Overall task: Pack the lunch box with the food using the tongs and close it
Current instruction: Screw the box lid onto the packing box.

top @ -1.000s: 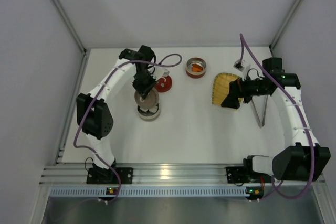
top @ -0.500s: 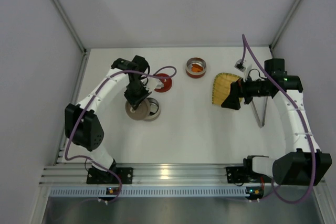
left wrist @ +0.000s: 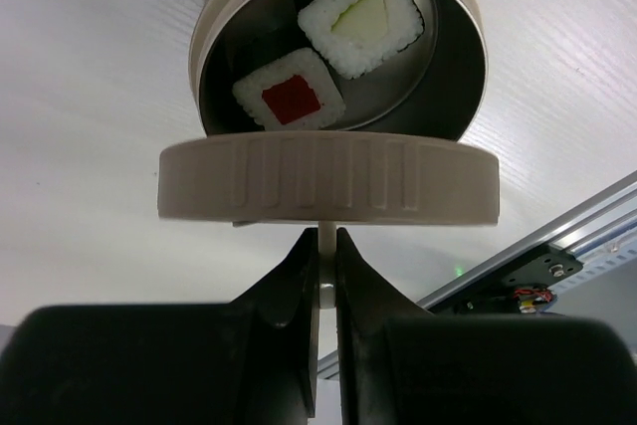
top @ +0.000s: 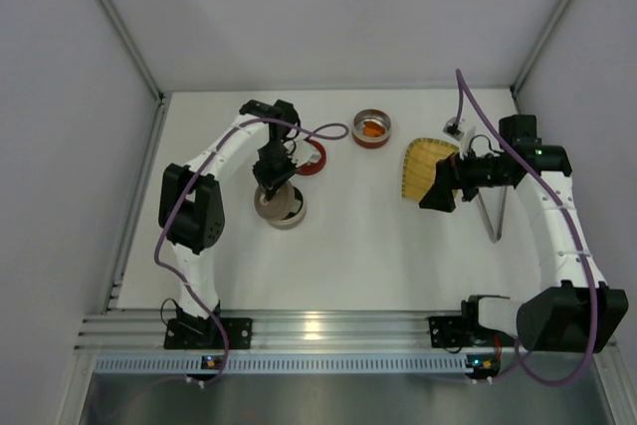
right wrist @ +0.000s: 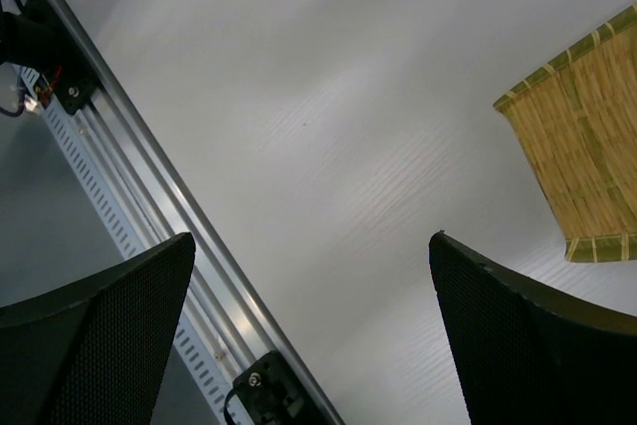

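Beige lid (left wrist: 328, 181) pinched in left pincer (left wrist: 326, 238) partly over tin (left wrist: 453, 67), left elbow folded, right pincer (right wrist: 311, 251) spread wide

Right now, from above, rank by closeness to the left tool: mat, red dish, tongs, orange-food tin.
From the left tool:
1. Red dish, just behind it to the right.
2. Orange-food tin, back centre.
3. Mat, right side.
4. Tongs, far right.
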Tool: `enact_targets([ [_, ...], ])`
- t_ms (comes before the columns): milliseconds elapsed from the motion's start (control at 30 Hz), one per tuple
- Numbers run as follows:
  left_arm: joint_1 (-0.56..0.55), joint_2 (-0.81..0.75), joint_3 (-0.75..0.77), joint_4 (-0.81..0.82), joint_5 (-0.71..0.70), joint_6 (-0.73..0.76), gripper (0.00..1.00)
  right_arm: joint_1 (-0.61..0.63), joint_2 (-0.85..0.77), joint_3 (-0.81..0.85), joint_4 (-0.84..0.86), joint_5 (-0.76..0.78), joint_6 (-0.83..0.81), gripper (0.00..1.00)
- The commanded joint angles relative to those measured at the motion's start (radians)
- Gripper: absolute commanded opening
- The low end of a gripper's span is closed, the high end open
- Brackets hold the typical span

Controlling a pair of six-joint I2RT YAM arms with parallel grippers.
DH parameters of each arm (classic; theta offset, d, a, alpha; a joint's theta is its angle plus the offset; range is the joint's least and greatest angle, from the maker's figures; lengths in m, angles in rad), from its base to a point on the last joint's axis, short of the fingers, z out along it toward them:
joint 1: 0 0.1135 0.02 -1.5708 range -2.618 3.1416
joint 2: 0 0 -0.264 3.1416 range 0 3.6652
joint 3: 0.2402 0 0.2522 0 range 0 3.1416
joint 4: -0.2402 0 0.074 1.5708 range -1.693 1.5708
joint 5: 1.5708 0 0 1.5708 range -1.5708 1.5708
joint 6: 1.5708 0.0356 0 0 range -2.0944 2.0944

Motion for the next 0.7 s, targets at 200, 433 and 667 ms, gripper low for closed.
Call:
enact_targets([
  [200, 0.003, 0.04, 0.054, -0.165, 0.029, 0.023, 0.04, -0.017, -0.006, -0.012, -0.004, -0.032, -0.041, 0.99],
  [433, 0.003, 0.059, 0.108, -0.162, 0.081, -0.008, 0.16, -0.017, -0.006, -0.025, 0.008, -0.046, -0.03, 0.99],
  [667, 0.003, 0.083, 0.139, -0.162, 0.145, -0.032, 0.18, -0.015, -0.017, -0.03, 0.008, -0.043, -0.03, 0.99],
])
